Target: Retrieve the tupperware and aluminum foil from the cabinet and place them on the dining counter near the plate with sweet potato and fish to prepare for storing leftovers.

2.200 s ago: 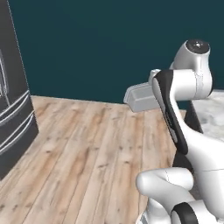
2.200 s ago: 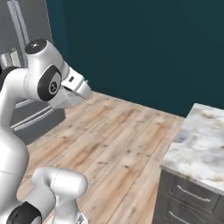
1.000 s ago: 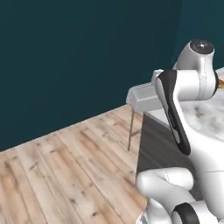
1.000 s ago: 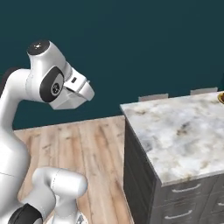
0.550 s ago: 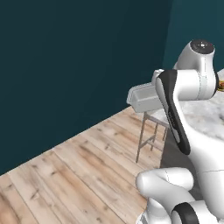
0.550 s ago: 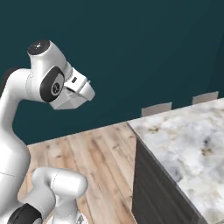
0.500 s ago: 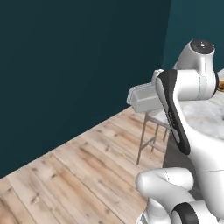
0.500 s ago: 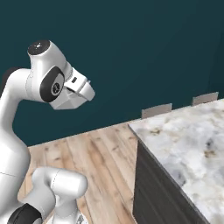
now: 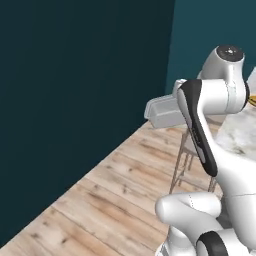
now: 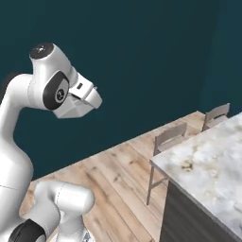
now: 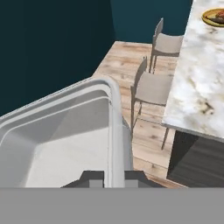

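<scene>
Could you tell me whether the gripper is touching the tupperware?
Touching: in the hand view the gripper closes on the tupperware's rim, one fingertip on each side.

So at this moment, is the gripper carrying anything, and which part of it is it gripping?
Yes: the gripper is shut on the translucent grey-white rectangular tub, pinching its rimmed edge, one finger inside the wall and one outside.

Place: rendered home kitchen, dining end.
Bench: marble-topped island [image 11: 199, 83], dark panelled side.
Seating: stools [image 11: 154, 87] drawn against the island.
Tableware: yellow plate [image 11: 214, 17] of food on the marble.
Surroundings: plank wood floor [image 9: 115, 195], teal walls [image 10: 142, 56].
</scene>
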